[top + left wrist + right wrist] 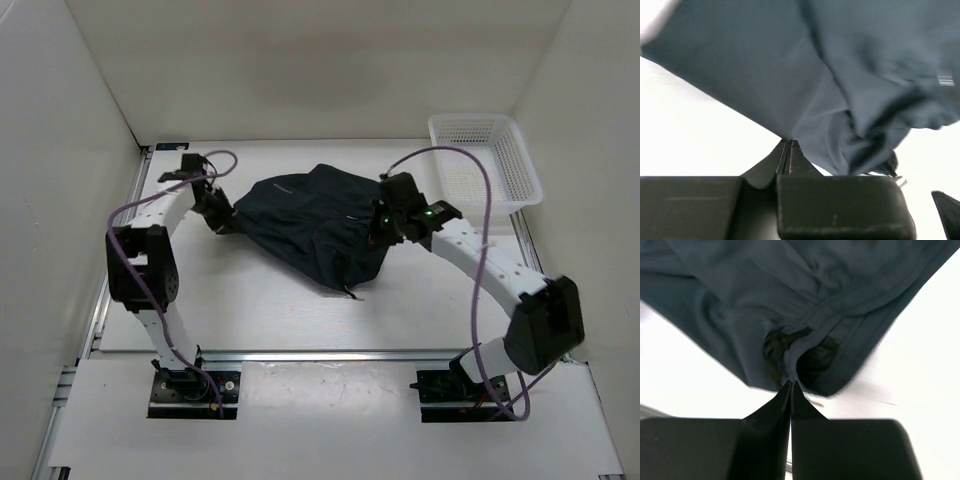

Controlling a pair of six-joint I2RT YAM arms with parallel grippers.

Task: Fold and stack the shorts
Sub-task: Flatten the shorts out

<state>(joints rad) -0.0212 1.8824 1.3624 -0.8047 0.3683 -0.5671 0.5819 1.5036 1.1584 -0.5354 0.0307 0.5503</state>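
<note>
Shorts (308, 225): bunched mid-frame on the worktop (250, 310), gripped at both sides.
Left tool (788, 149): pinched tight on the left cloth edge.
Right tool (791, 389): clamped on a hem beside a dark cord (790, 336).
Advice: you lift both ends evenly, cloth taut, so the fold lands flat.

The top camera looked down from behind over the whole desk (250, 310). The wrist cameras looked past the left end effector (788, 150) and right end effector (791, 390), close on the shorts (310, 225), which all views shared.
</note>
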